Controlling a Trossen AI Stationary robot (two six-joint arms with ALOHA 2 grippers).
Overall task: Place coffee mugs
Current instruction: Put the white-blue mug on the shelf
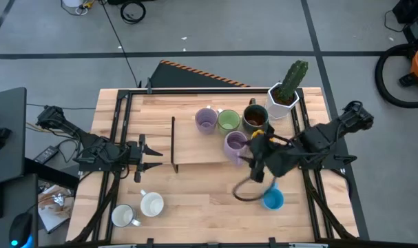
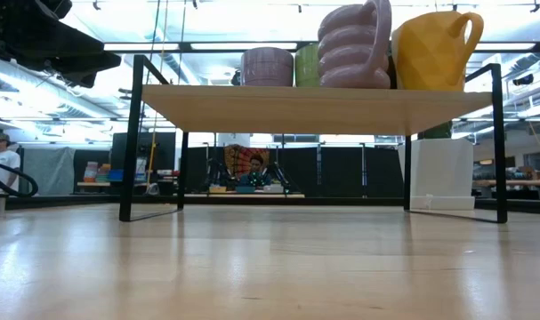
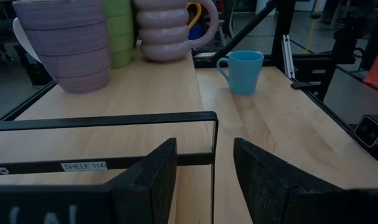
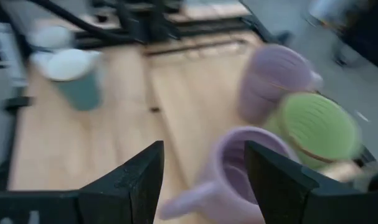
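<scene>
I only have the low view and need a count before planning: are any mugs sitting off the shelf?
Observer: Yes. A blue mug stands on the table, on the right arm's side.
Operator: Any others?
Observer: A white mug and a second white mug sit side by side near the table's front, on the left arm's side.
Operator: What about the right gripper?
Observer: The right gripper is open over the front of the shelf, with a lilac mug just ahead of its fingers.
</scene>
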